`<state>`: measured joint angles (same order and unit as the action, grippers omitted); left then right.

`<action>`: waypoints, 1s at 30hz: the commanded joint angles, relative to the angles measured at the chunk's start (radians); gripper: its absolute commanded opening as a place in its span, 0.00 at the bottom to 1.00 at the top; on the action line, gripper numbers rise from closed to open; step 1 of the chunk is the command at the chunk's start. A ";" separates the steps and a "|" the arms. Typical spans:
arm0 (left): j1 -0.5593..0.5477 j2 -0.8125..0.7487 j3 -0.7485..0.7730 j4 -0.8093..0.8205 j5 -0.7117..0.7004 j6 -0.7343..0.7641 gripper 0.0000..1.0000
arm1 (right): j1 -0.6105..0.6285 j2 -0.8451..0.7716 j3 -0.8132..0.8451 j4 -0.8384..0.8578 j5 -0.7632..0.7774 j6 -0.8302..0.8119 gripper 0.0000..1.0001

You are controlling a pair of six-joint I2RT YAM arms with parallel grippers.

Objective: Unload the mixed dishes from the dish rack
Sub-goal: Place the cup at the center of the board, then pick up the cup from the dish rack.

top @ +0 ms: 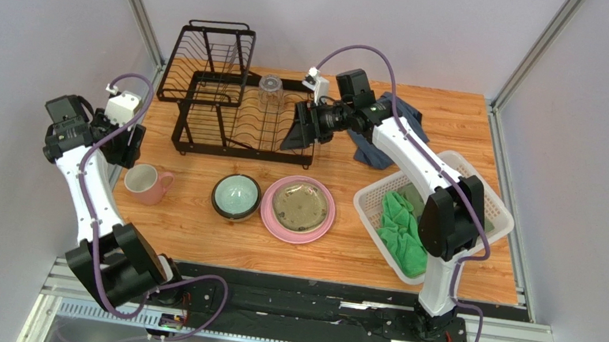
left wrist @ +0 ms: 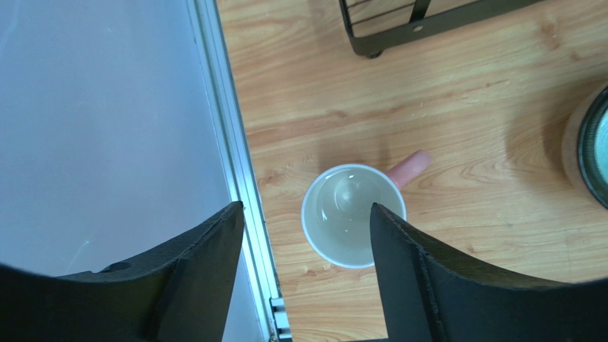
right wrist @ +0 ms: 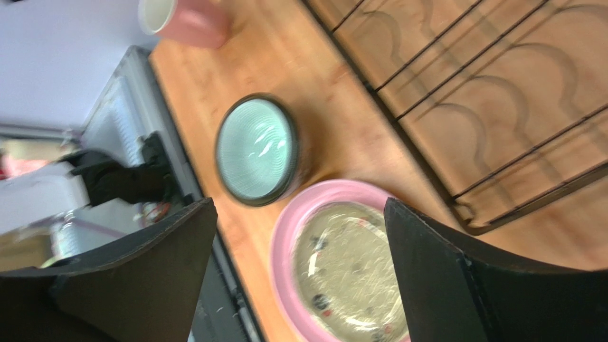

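Since it carries everything, counter (top: 187,231): wood, spreading under and around the dish rack (top: 235,123).
Dish rack: black wire; of the dishes only the tumbler is in it.
Pink plate (top: 269,212): already out, on the counter just in front of the rack's right end.
Cream plate (top: 299,205): lying on the pink plate.
Teal bowl (top: 236,195): just in front of the rack's middle.
Pink mug (top: 143,183): in front of the rack's left corner.
Left claw (left wrist: 305,210): above the mug, spread wide, holding nothing.
Right claw (top: 297,131): at the rack's right end, spread wide, empty.
Glass tumbler (top: 270,93): at the rack's back rail, near its middle. It is probably light, rigid, slick and breakable. It is best taken across the side wall about mid-height, with a gentle squeeze.
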<state>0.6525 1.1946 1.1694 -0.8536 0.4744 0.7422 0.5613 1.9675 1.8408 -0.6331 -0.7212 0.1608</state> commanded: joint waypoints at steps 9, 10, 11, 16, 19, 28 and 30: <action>0.010 -0.182 -0.056 0.085 0.181 -0.043 0.90 | -0.003 0.211 0.337 0.078 0.436 -0.257 0.99; 0.010 -0.187 -0.060 0.100 0.187 -0.047 0.91 | -0.003 0.223 0.348 0.090 0.462 -0.291 0.99; 0.010 -0.194 -0.063 0.108 0.197 -0.055 0.91 | -0.001 0.246 0.356 0.117 0.474 -0.311 0.99; 0.010 -0.207 -0.063 0.128 0.227 -0.075 0.92 | -0.001 0.320 0.383 0.225 0.511 -0.452 1.00; 0.010 -0.213 -0.074 0.131 0.234 -0.076 0.92 | -0.001 0.367 0.385 0.309 0.506 -0.495 1.00; 0.010 -0.208 -0.094 0.143 0.182 -0.083 0.92 | -0.001 0.508 0.428 0.538 0.424 -0.515 1.00; 0.012 -0.194 -0.093 0.151 0.165 -0.086 0.92 | -0.001 0.521 0.429 0.593 0.410 -0.512 1.00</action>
<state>0.6544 0.9913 1.0740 -0.7467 0.6460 0.6735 0.5613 2.4611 2.2078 -0.2153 -0.2646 -0.3279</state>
